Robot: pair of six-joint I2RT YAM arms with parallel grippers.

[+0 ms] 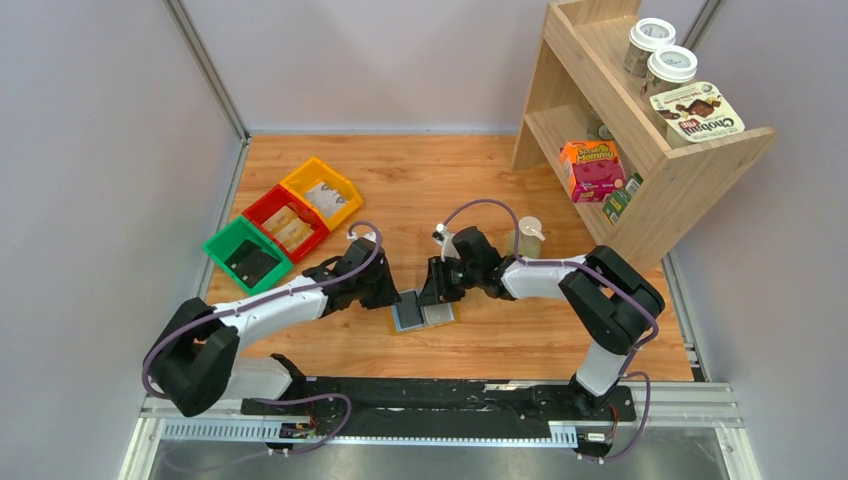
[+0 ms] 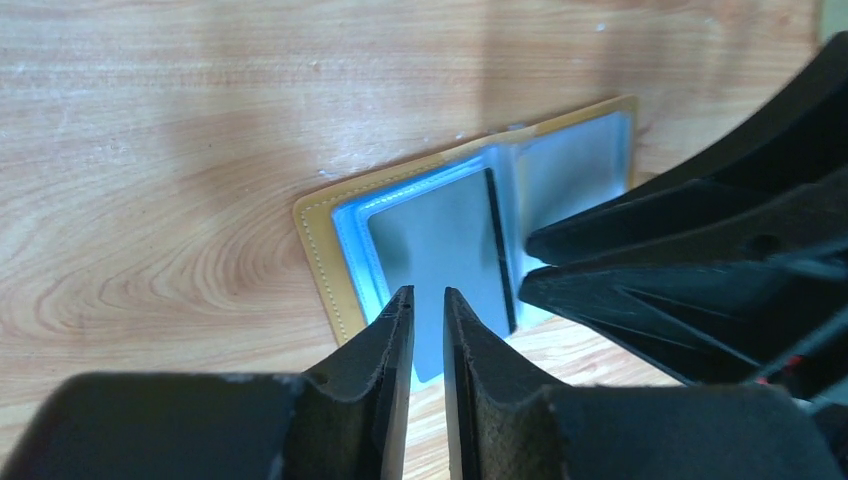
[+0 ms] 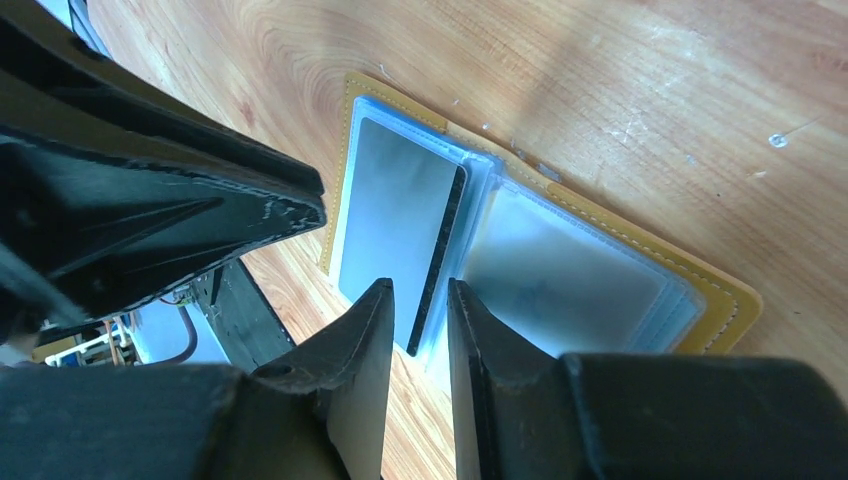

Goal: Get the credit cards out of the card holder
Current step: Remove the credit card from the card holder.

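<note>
Top view first: the mustard card holder (image 1: 393,320) lies open flat on the wooden table (image 1: 520,330), right under the tips of both arms. The left gripper (image 1: 394,294) is over its left half and the right gripper (image 1: 433,294) is over the right half, so the two are really close together. From up here I can't see any card clear of the holder.

Left wrist cam: the fingers (image 2: 385,340) are parted just a crack, with nothing pinched between them. Straight ahead of the tips is a pale blue-grey credit card (image 2: 440,245) with a dark stripe down its right edge, sitting in a clear sleeve. Its near edge pokes out past the holder's rim, right at the fingertips. The right gripper crowds in from the right, over the fold.

Right wrist cam: same deal, jaws a little apart and holding nothing. The striped card's near end sits just ahead of the gap. The other half, with its cloudy sleeve, is off to the right of the fingers, and I can't tell if there's a card in it.

My take is that the card is barely started. I'd have the right gripper press down near the fold to pin the holder. Then the left takes only the overhanging edge and pulls straight back along the sleeve, low and slow. What could go wrong: it pinches the sleeve along with the card, the whole holder gets dragged, or the grippers bump.
</note>
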